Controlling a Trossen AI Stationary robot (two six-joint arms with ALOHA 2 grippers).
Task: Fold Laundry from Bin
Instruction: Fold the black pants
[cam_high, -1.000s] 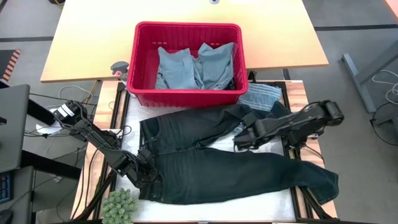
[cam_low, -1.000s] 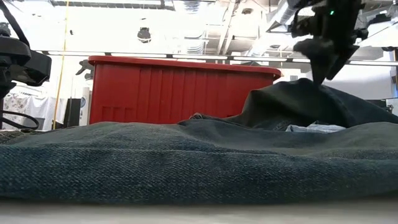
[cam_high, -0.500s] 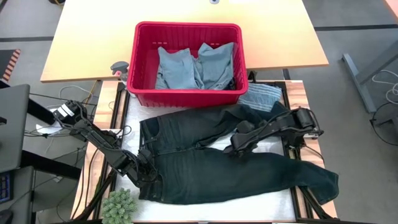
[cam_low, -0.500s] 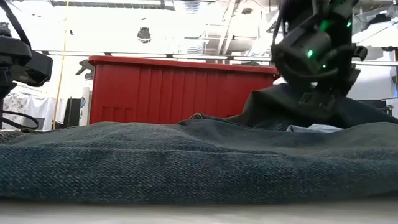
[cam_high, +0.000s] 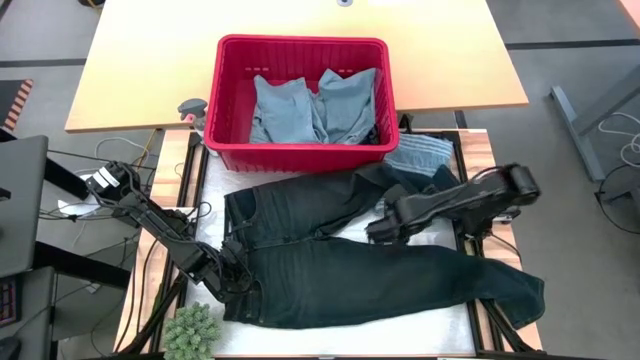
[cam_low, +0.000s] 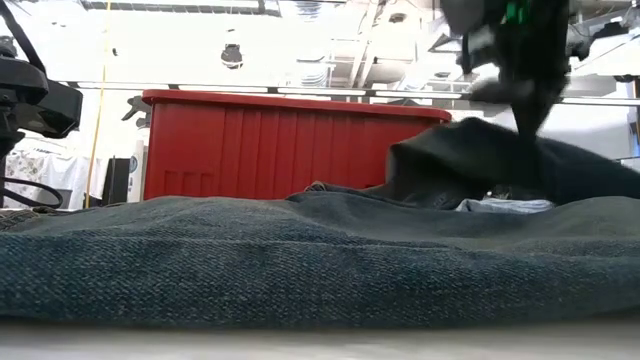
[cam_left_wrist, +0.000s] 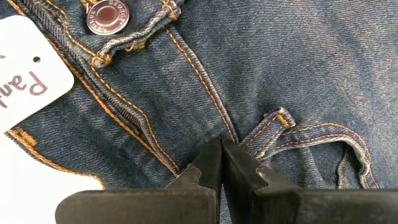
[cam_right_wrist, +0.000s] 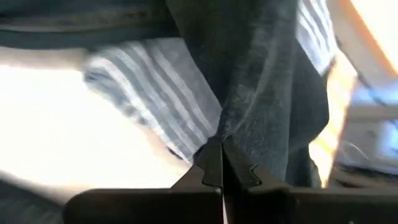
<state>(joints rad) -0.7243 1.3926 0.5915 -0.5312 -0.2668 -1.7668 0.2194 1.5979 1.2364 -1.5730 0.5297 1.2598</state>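
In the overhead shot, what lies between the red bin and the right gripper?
In the high view, the upper leg of the dark jeans and a striped grey-blue garment lie between the red bin and the right gripper.

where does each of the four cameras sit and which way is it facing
High view: above the table, looking straight down on the red bin, dark jeans and both arms.
Low view: at table-top height, looking level across the jeans to the bin; the right arm comes in from above.
Left wrist view: on the left arm, looking past the left gripper, shut on the jeans' waistband beside the metal button.
Right wrist view: on the right arm, past the right gripper, pinching a dark jeans fold over the striped garment.
Shared: all four views show the jeans.
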